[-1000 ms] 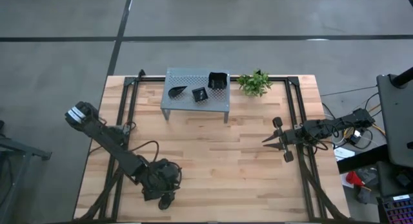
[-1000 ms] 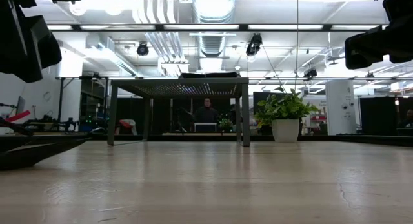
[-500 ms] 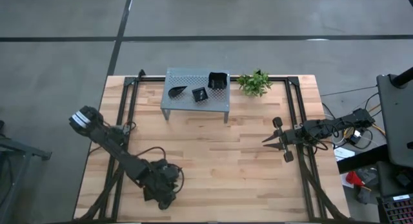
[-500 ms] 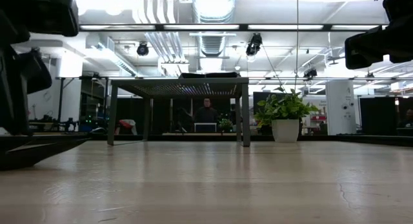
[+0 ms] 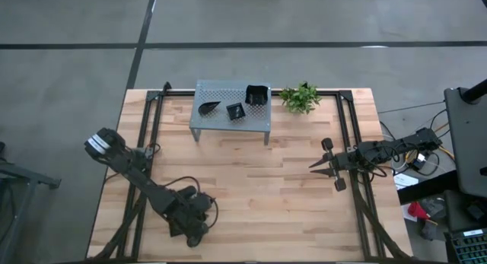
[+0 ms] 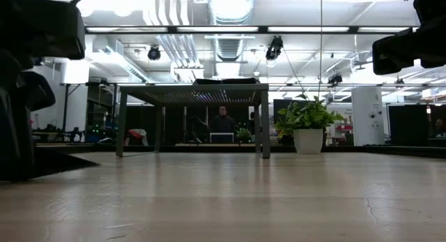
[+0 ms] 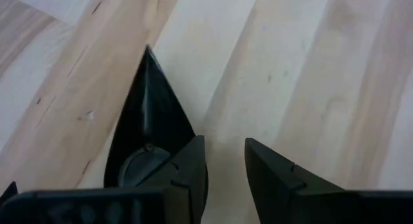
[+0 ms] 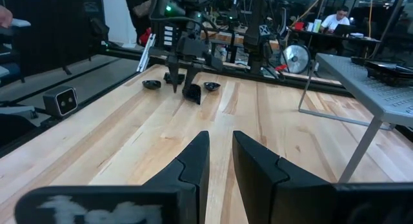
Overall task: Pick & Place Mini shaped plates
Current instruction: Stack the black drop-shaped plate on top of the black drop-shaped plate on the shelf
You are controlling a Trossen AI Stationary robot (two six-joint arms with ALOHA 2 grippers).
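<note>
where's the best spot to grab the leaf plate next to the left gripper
Pinch the leaf plate across its wide end, coming straight down. It lies flat on the table and tapers to a thin point, which likely offers little hold. The open left gripper sits just beside it.

A grey concrete floor (image 5: 304, 20) surrounds the wooden table (image 5: 259, 188); bright ceiling lights (image 6: 230, 1) and ducts hang overhead.

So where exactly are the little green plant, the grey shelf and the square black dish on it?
Green plant (image 5: 300, 97), high view, middle of its leaves.
Grey shelf (image 5: 221, 93), high view, bare perforated top.
Square black dish (image 5: 257, 94), high view, its centre.
</note>
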